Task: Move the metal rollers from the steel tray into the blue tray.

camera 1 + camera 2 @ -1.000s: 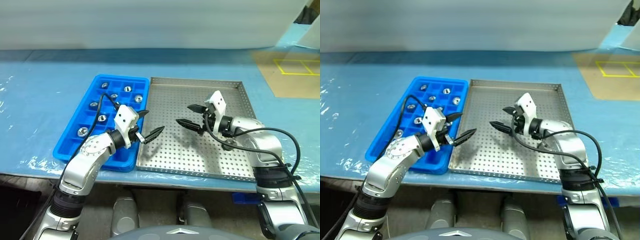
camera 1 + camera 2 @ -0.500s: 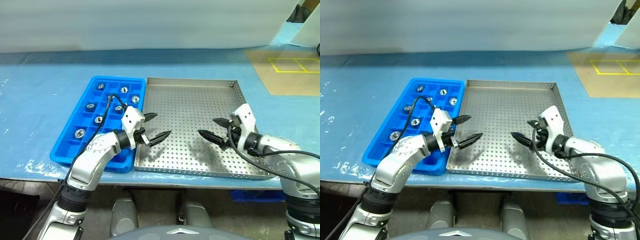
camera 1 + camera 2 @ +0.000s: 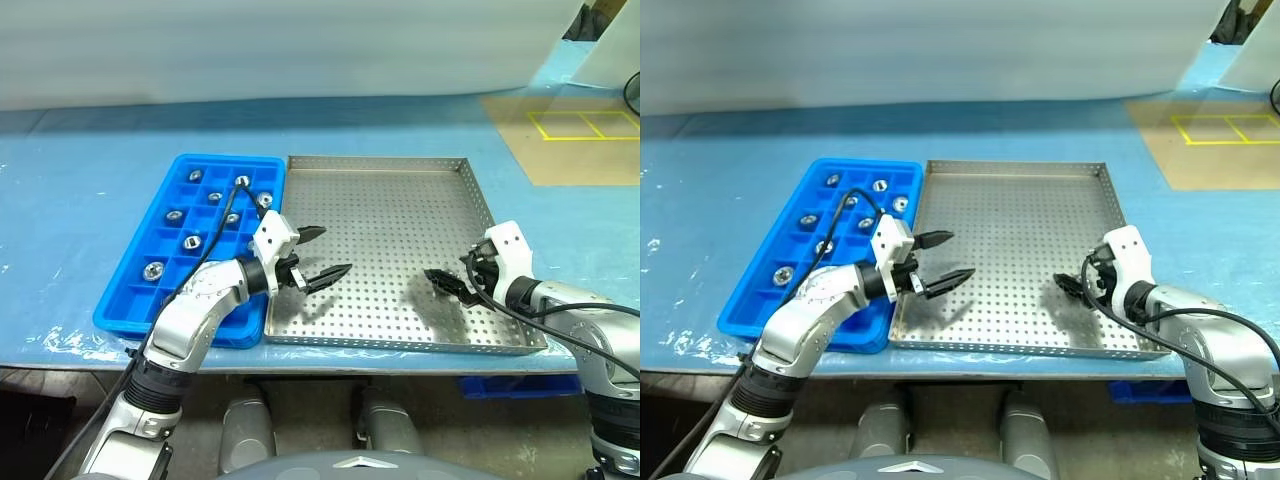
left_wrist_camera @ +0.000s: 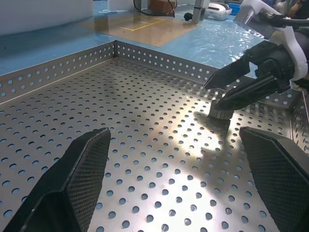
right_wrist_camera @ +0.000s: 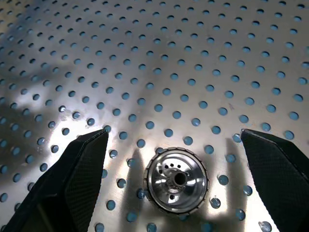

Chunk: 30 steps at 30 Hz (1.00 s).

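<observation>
The fingers of both grippers stand spread wide with nothing held between them. The right gripper (image 3: 447,282) hangs low over the near right part of the steel tray (image 3: 400,165), tilted down toward its perforated floor. In the right wrist view one of the metal rollers (image 5: 176,179) lies flat on that floor between the two right fingers (image 5: 72,181), end up, with its dark centre hole showing and free of both fingers. The left wrist view shows the same roller (image 4: 221,110) just under the right gripper's fingertips; whether they touch it I cannot tell.

The left gripper (image 3: 322,254) hovers over the near left part of the steel tray, just inside the rim that borders the blue tray (image 3: 118,297), pointing level across the tray toward the right gripper. Its left fingers (image 4: 84,166) are apart, with bare perforated metal between them.

The blue tray sits on the surface (image 3: 70,170) against the steel tray's left side, the two rims side by side. Several more rollers lie in its square compartments, one to a compartment: one near the front (image 3: 153,270), one mid-tray (image 3: 191,239), and a cluster toward the far end, among them one at (image 3: 195,176) and one at (image 3: 264,199). A black cable from the left arm loops over that far cluster. The surface is covered in blue sheeting.
</observation>
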Each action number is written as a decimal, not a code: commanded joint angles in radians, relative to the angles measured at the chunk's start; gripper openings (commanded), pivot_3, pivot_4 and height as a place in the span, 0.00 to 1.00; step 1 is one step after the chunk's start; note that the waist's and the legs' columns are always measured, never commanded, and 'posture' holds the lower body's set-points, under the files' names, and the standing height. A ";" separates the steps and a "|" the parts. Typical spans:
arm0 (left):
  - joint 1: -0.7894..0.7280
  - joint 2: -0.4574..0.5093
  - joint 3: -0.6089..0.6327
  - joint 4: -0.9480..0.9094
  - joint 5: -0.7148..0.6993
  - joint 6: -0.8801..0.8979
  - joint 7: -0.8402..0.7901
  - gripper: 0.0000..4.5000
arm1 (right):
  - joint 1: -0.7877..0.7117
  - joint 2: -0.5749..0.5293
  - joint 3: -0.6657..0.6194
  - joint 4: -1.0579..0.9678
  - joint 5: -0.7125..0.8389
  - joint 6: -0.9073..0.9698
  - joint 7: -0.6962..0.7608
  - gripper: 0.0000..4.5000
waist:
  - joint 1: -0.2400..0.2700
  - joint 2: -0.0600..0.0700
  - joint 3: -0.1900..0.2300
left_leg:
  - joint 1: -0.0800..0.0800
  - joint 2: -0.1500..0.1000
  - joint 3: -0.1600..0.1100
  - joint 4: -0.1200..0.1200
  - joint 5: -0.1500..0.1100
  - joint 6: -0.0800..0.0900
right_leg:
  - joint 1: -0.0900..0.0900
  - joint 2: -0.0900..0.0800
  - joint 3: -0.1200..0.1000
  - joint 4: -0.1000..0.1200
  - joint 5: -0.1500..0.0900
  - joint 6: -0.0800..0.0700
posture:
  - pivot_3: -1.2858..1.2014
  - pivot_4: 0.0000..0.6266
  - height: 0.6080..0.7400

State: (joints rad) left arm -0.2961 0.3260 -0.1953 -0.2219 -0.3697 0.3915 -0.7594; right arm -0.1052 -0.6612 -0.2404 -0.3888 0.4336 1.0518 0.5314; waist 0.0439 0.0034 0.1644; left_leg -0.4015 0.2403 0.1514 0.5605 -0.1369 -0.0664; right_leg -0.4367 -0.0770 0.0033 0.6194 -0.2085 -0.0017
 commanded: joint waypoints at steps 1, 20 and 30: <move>-0.017 -0.005 0.002 -0.018 -0.001 -0.023 -0.008 1.00 | 0.000 -0.020 -0.005 -0.003 -0.001 0.011 -0.011 1.00 | 0.000 0.000 0.000 | 0.000 0.000 0.000 0.000 0.000 0.000 | 0.000 0.000 0.000 0.000 0.000 0.000 | 0.45 0.24 1.00; -0.013 0.014 0.025 -0.011 0.001 -0.024 -0.001 1.00 | 0.010 -0.024 0.124 0.067 -0.045 -0.077 0.027 0.40 | -0.002 0.000 0.000 | 0.001 0.000 0.000 0.000 -0.001 0.001 | 0.001 0.000 0.000 -0.001 0.000 0.000 | 0.47 0.24 1.00; 0.023 0.032 0.065 -0.067 -0.013 0.009 0.044 1.00 | -0.147 0.066 0.152 0.161 -0.053 -0.213 0.050 0.36 | -0.003 -0.001 0.000 | 0.008 -0.001 0.001 0.000 0.000 0.001 | 0.003 0.000 -0.001 -0.001 0.000 0.001 | 0.50 0.24 1.00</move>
State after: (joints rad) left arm -0.2798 0.3486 -0.1556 -0.2385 -0.3713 0.3997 -0.7244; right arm -0.2125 -0.5992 -0.0858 -0.2214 0.3743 0.8847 0.5691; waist 0.0408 0.0024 0.1641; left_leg -0.3942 0.2393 0.1521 0.5606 -0.1373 -0.0658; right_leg -0.4345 -0.0769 0.0026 0.6187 -0.2086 -0.0009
